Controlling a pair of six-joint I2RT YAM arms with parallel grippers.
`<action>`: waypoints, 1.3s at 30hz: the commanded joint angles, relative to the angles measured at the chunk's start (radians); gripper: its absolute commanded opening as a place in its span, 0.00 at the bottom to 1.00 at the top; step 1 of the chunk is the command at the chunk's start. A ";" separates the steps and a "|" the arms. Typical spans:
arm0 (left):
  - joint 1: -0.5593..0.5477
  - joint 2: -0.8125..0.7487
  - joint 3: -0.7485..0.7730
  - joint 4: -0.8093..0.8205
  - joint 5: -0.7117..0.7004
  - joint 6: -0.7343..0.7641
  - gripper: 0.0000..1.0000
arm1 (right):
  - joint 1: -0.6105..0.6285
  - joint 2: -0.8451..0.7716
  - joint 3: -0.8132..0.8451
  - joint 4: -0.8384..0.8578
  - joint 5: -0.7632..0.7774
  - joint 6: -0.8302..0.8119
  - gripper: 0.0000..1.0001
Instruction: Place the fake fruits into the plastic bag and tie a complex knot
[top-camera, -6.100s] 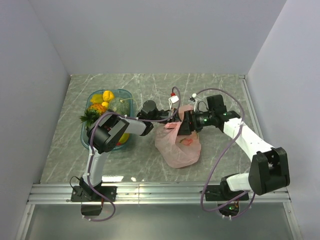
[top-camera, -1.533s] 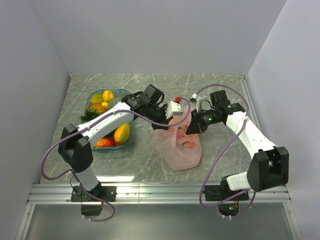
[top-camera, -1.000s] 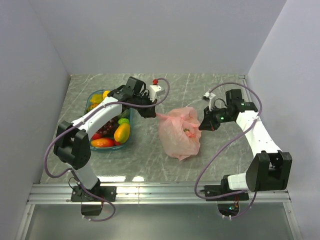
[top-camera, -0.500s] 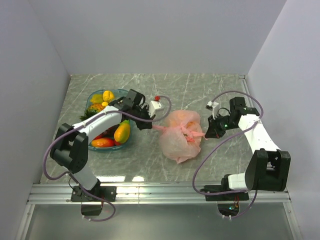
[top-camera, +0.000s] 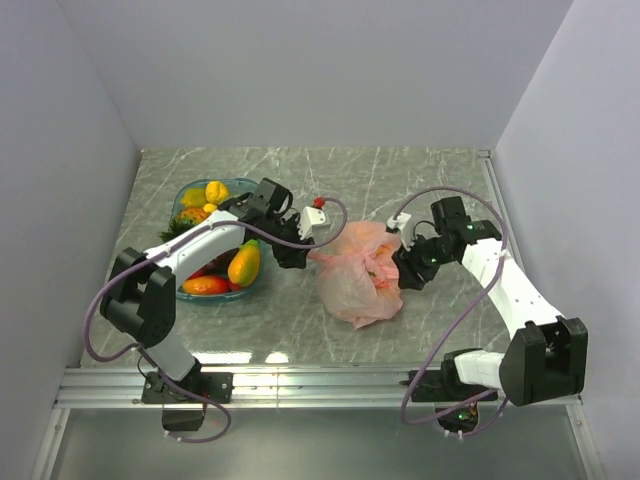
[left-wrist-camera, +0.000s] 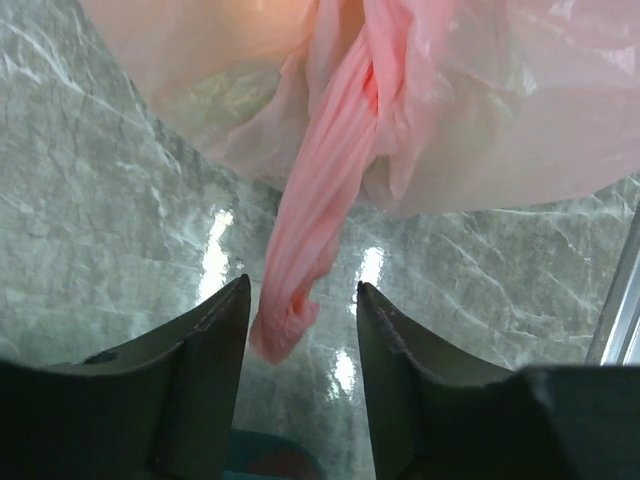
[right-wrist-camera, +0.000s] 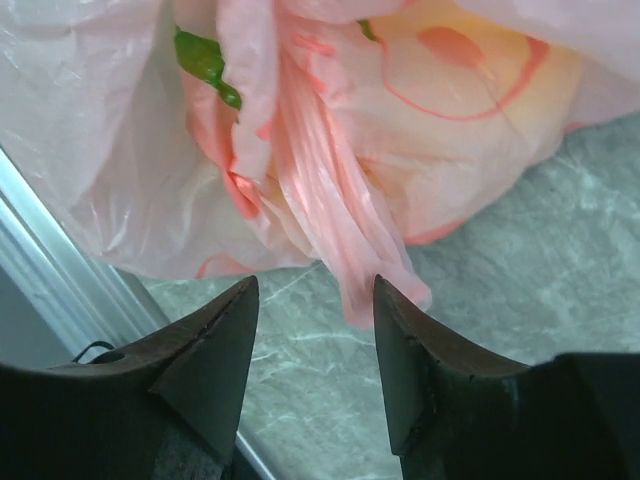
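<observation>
Pink and crinkly, the thin translucent plastic bag (top-camera: 360, 280) lay on the grey marbled table (top-camera: 420, 180) between my arms. A yellow-orange fake fruit (right-wrist-camera: 470, 90) showed through its skin, and other glossy fruits (top-camera: 243, 266) sat in the clear teal tray (top-camera: 243, 183). My left gripper (left-wrist-camera: 302, 290) and right gripper (right-wrist-camera: 315, 285) each stood with jaws apart around a twisted pink tail (left-wrist-camera: 320, 200), clamping nothing. I judged this the knotting step: next I would need to close on both tails and pull outward evenly.
</observation>
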 joint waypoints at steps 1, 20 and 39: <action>-0.001 0.026 0.063 -0.044 0.041 0.046 0.53 | 0.044 -0.002 -0.012 0.076 0.078 0.027 0.57; -0.035 0.127 0.110 0.011 -0.077 0.039 0.00 | 0.072 0.093 -0.022 0.165 0.248 -0.024 0.00; 0.373 0.058 0.271 0.091 -0.069 -0.201 0.00 | -0.238 0.002 0.080 0.186 0.300 -0.038 0.00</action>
